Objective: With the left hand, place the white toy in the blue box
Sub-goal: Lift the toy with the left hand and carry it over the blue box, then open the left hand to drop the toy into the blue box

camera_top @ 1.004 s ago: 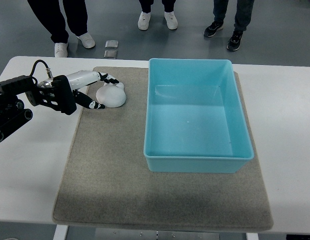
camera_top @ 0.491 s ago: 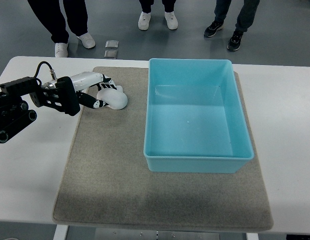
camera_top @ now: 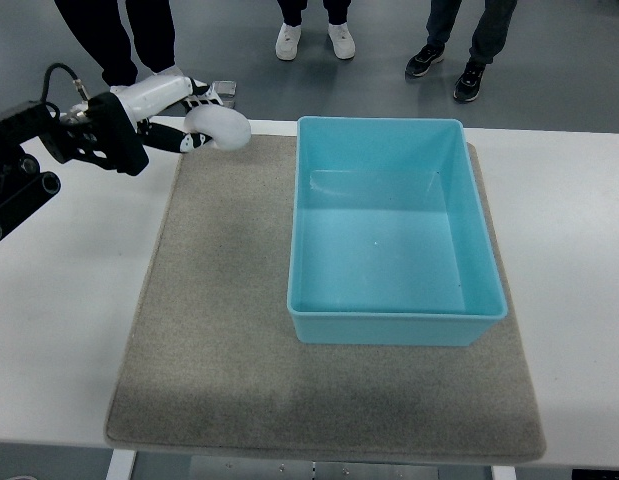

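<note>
Right of your left robot hand [camera_top: 179, 112], which grips the white toy [camera_top: 221, 128], sits the blue box [camera_top: 394, 228].

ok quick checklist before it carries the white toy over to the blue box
1. Grasp: left hand is closed on the white toy: ok.
2. Toy clear of the grey mat: appears lifted: ok.
3. Blue box interior free to receive it: ok.
4. Path from the toy rightward to the box rim shows no obstacle: ok.
5. Grip firmness: cannot tell.
6. Right hand out of the way: not in view, cannot tell.
</note>
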{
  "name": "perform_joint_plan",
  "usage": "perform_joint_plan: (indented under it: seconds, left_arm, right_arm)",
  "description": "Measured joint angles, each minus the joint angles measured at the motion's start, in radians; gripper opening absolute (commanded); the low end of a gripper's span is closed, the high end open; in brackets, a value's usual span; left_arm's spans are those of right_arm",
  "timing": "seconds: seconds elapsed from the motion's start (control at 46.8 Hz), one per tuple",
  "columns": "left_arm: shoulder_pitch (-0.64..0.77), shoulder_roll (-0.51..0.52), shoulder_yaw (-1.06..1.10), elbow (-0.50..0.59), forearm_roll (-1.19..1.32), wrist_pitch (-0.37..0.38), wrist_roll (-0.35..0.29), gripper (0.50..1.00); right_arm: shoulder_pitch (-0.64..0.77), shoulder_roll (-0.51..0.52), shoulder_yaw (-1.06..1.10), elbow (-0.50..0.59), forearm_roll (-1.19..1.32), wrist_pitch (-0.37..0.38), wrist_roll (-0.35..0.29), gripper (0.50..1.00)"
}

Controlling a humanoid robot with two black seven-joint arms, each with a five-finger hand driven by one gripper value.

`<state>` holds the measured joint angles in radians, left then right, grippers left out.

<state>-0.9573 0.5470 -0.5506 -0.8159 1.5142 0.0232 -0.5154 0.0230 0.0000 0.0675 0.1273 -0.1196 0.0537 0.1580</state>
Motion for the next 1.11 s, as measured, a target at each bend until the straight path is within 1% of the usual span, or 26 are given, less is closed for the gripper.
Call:
perform_joint_plan:
  seconds: [0.085, 0.214, 0.406, 0.491, 0.641, 0.812, 0.94, 0.983, 1.025, 1.111]
  left_arm:
    - [-0.043, 0.019, -0.014, -0.046, 0.001, -0.001, 0.000, 0.500]
    - [-0.085, 0.021, -0.015, -0.153, 0.005, -0.008, -0.001, 0.500]
    - [-0.093, 0.006, 0.002, -0.325, 0.017, -0.021, -0.001, 0.500]
    - [-0.093, -0.012, 0.035, -0.383, 0.019, -0.022, -0.001, 0.500]
    - [-0.093, -0.055, 0.139, -0.431, 0.020, -0.024, -0.004, 0.500]
    - [-0.092, -0.098, 0.228, -0.430, 0.039, -0.024, -0.005, 0.500]
    - [-0.080, -0.116, 0.242, -0.422, 0.083, -0.024, -0.006, 0.500]
    - [-0.079, -0.121, 0.253, -0.417, 0.092, -0.023, -0.006, 0.537]
    - [-0.075, -0.124, 0.263, -0.412, 0.094, -0.022, -0.007, 0.595]
    - [-0.068, -0.125, 0.266, -0.409, 0.095, -0.022, -0.008, 0.758]
  right_arm:
    - [0.000, 0.000, 0.000, 0.000, 0.000, 0.000, 0.000, 0.936]
    - [0.000, 0.000, 0.000, 0.000, 0.000, 0.000, 0.000, 0.936]
    - [0.000, 0.000, 0.000, 0.000, 0.000, 0.000, 0.000, 0.936]
    - [0.000, 0.000, 0.000, 0.000, 0.000, 0.000, 0.000, 0.936]
    - [0.000, 0.000, 0.000, 0.000, 0.000, 0.000, 0.000, 0.936]
    - [0.000, 0.000, 0.000, 0.000, 0.000, 0.000, 0.000, 0.936]
    - [0.000, 0.000, 0.000, 0.000, 0.000, 0.000, 0.000, 0.936]
    - [0.000, 0.000, 0.000, 0.000, 0.000, 0.000, 0.000, 0.936]
    - [0.000, 0.000, 0.000, 0.000, 0.000, 0.000, 0.000, 0.936]
    - [0.000, 0.000, 0.000, 0.000, 0.000, 0.000, 0.000, 0.936]
